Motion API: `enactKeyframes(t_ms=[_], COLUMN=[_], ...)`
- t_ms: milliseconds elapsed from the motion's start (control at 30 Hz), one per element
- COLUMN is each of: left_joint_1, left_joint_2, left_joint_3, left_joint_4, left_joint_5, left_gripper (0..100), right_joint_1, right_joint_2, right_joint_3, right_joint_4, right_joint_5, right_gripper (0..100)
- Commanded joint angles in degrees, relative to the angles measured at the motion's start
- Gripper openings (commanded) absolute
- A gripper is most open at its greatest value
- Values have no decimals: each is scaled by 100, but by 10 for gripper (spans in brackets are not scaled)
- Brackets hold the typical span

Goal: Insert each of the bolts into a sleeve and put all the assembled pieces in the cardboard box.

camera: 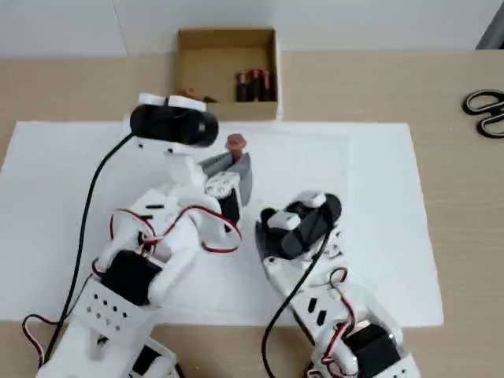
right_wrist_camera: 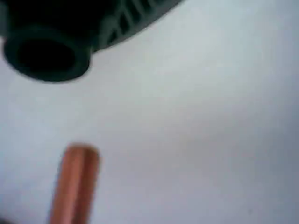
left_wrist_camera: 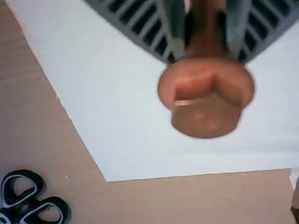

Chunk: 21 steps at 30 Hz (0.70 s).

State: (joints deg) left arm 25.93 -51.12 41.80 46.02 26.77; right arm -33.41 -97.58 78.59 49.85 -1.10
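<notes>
Left gripper pinches a bolt over the paper, just short of the box. Right gripper, farther from the box, clamps a sleeve near the bolt's shaft.

bolt: shank hidden between jaws, cut by frame edge
sleeve: blurred, body cut off
scissors: cut at high view's edge
assembled pieces: count too small to tell
</notes>
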Motion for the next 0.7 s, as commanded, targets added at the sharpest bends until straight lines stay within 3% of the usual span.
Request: enactKeyframes(t_ms=[0,667], left_joint_1=[44,369], left_joint_2=[-202,-167], left_joint_3=[-374,-312], left_joint_4=[-158,-44], left_joint_5=[0,730], left_gripper=[6,6], right_joint_1=[-40,-40], right_joint_2=[-75,-75], right_joint_3=[97,123], right_joint_4=[-136,-312], right_joint_5=[-53,-97], right_gripper=[4,4])
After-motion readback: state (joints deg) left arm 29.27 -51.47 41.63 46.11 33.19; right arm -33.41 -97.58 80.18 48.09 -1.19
